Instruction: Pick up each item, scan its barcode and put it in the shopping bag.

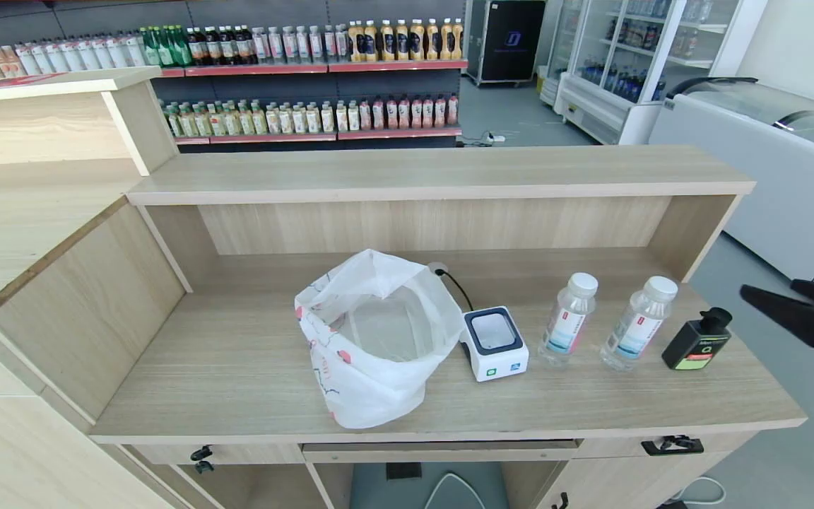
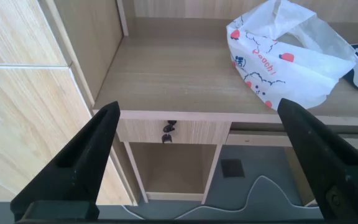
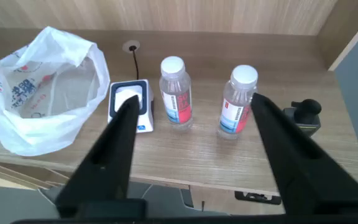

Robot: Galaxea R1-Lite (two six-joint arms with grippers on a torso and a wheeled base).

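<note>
Head view takes in one shopping bag [image 1: 372, 339], one scanner [image 1: 495, 343], two water bottles [image 1: 568, 322] and one black pump bottle [image 1: 698, 341], all in a row on a pale wooden counter [image 1: 237, 367]. The bag stands open-mouthed with the scanner just beside it, and a dark cable [image 1: 455, 286] runs from the scanner to a hole at the counter's back.

The right gripper [image 1: 771, 288] hangs off the counter's end, its fingertips nearest the pump bottle and touching nothing. In the right wrist view its fingers [image 3: 110, 155] are spread wide: both water bottles lie farther out between them, the scanner is just past one fingertip and the pump bottle past the other. The left gripper [image 2: 197, 109] also has its fingers [image 2: 92, 155] spread wide around nothing. A drawer [image 2: 173, 130] under the counter's front edge lies ahead between them, and the bag is beyond one fingertip.

Behind the counter are two rows of shelves [image 1: 308, 67] with drinks, glass-door fridges [image 1: 626, 56] and a chest freezer [image 1: 767, 155].

Each water bottle has a white cap and a white label with red and blue. The pump bottle's label is green, and the bag bears red and dark print
</note>
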